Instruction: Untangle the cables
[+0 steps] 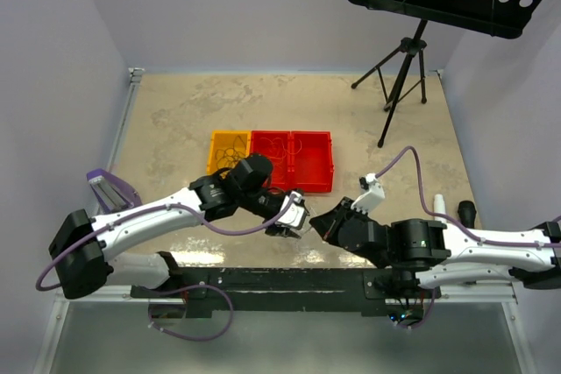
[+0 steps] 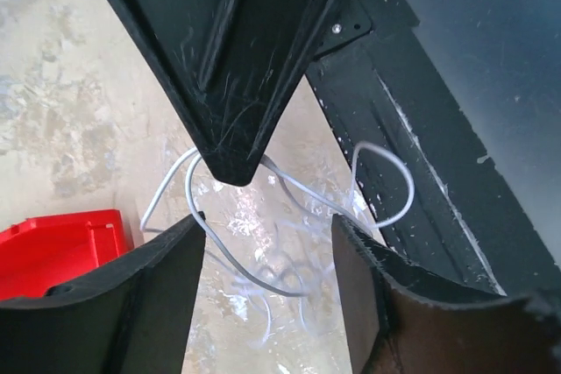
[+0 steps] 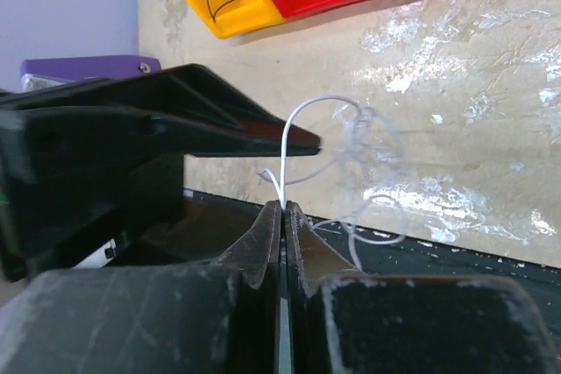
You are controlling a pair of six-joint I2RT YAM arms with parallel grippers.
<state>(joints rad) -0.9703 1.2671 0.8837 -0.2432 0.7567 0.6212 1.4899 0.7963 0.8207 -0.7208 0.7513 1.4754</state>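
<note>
Right claw (image 3: 283, 208): clamped on white cable (image 3: 286, 155), strand rising from jaws. Left claw (image 2: 267, 229): jaws apart, same cable looped between.

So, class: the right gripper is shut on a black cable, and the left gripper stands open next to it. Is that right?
No. The cable the right gripper is shut on is white, not black; the right wrist view shows it. The left gripper does stand open next to it.
</note>
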